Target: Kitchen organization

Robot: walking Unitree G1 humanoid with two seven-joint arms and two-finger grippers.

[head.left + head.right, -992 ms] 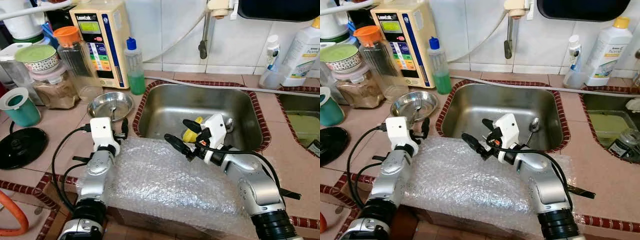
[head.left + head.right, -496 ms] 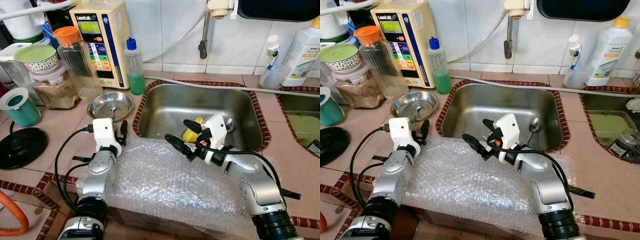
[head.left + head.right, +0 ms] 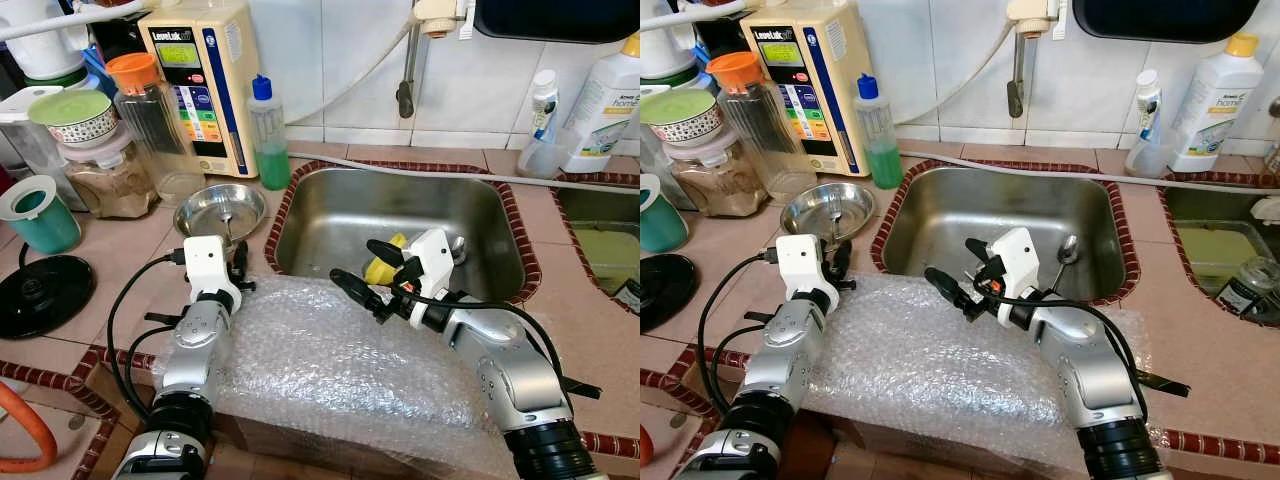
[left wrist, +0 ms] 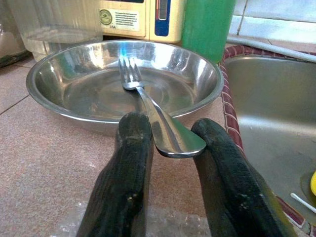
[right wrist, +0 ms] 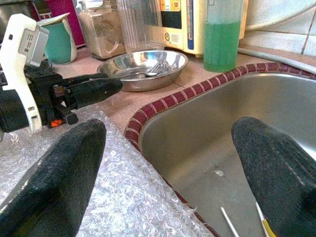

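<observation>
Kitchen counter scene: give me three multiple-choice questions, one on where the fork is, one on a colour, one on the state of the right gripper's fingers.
1. Where does the fork lie?
A. In the steel bowl
B. In the sink
C. On the bubble wrap

2. What colour is the liquid in the blue-capped bottle?
A. Red
B. Green
C. Clear

3. How are the right gripper fingers?
A. Shut on a spoon
B. Open
C. Shut on bubble wrap

Answers:
1 A, its tines rest in the steel bowl, with the handle over the rim between the left gripper fingers.
2 B, green shows through the bottle.
3 B, the two fingers stand wide apart above the sink edge, holding nothing.
</observation>
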